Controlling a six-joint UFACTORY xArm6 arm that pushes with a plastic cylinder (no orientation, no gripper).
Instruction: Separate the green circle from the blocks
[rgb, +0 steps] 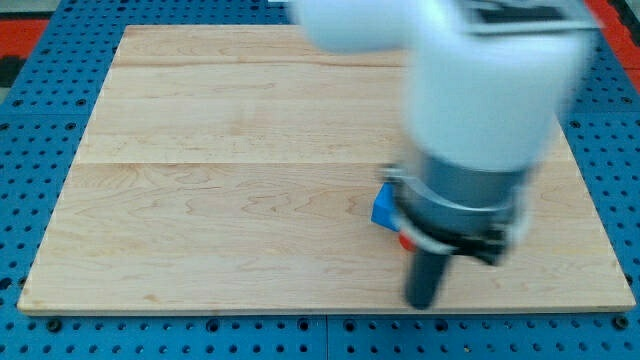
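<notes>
My tip (423, 303) rests on the wooden board (230, 190) near its bottom edge, right of centre. A blue block (383, 208) shows just above and left of the tip, mostly hidden behind the arm; its shape is unclear. A small red bit (405, 241) of another block peeks out under the arm's collar, right next to the blue one. The green circle does not show; the arm's white body (480, 90) covers the area around these blocks.
The board lies on a blue perforated table (30, 150) that surrounds it on all sides. A red area (25, 20) shows at the view's top left corner.
</notes>
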